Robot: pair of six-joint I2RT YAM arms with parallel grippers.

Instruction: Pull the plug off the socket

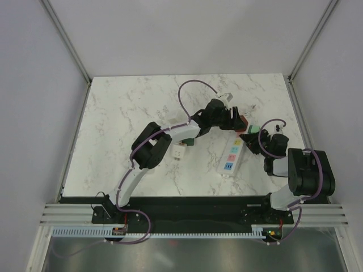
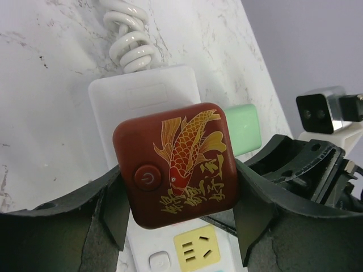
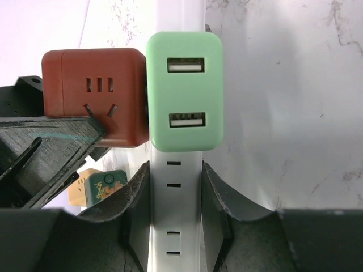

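Left jaws clamp the red plug [image 2: 174, 164], right jaws pinch the socket [image 1: 231, 154], its length running near-to-far.

Fingers [image 2: 110, 212] clamp red plug [image 2: 176, 164] over white socket [image 2: 142, 96].

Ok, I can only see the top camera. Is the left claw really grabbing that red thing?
Observer: Yes. In the left wrist view the left gripper has its fingers pressed on both sides of the red plug.
Operator: What's drawn on it?
Observer: A golden fish, next to a round power button.
Operator: And the right claw?
Observer: In the right wrist view the right gripper clamps the socket, just below a green plug with two USB ports.
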